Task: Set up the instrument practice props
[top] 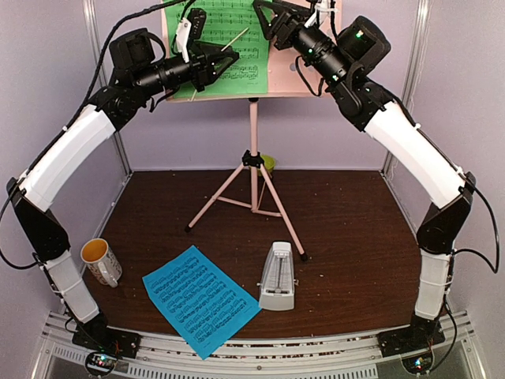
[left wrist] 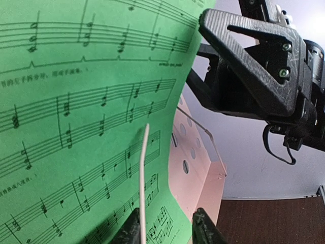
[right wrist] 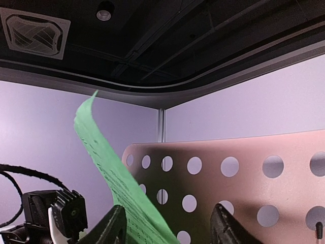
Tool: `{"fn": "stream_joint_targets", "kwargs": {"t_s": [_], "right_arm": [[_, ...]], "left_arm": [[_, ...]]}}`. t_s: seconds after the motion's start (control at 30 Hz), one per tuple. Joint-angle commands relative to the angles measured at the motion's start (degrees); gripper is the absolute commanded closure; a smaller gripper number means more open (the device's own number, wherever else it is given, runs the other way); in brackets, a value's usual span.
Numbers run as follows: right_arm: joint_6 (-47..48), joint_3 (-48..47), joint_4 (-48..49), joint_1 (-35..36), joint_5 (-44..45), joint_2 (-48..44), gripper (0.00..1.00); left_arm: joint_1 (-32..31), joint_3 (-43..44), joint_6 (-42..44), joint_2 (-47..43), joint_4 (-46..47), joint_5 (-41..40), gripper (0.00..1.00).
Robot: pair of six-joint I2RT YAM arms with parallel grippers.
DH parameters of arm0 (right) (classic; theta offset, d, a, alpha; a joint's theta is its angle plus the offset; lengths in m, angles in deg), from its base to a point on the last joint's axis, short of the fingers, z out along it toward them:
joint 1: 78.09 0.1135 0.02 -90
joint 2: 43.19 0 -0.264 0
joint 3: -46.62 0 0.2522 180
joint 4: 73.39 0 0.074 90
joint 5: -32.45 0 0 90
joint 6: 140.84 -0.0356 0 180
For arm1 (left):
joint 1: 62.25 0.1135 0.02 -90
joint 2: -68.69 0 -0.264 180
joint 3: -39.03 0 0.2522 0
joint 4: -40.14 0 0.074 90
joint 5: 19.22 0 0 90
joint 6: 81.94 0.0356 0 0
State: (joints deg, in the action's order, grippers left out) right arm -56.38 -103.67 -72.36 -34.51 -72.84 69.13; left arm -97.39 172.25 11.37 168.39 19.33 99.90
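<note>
While aloft, left claw [left wrist: 167,231] at green sheet [left wrist: 76,127]

White-shelled arms [top: 67,154] with black joints, cables, and black left gripper [left wrist: 167,231].

Bright, even light, sharp focus; shadow darkens the pink desk [right wrist: 210,183].

1 white patterned mug [top: 101,262] stands upright at the near left of the dark brown counter [top: 355,237], with a yellowish inside. 1 small lime-green bowl [top: 269,163] sits at the far edge, about mid-width, close to the back wall and mostly hidden.
</note>
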Motion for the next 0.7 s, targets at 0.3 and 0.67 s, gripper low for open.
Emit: {"fn": "stream_joint_targets", "kwargs": {"t_s": [0.3, 0.67], "right_arm": [[0.22, 0.11, 0.35, -0.33, 3.60, -3.37, 0.18], [0.31, 1.57, -1.20, -0.24, 4.95, -4.71, 0.05]], "left_arm": [[-0.48, -3.95, 0.42, -6.81, 4.89, -1.72, 0.39], [-0.39, -0.17, -2.11, -6.31, 4.60, -3.82, 0.27]]}}
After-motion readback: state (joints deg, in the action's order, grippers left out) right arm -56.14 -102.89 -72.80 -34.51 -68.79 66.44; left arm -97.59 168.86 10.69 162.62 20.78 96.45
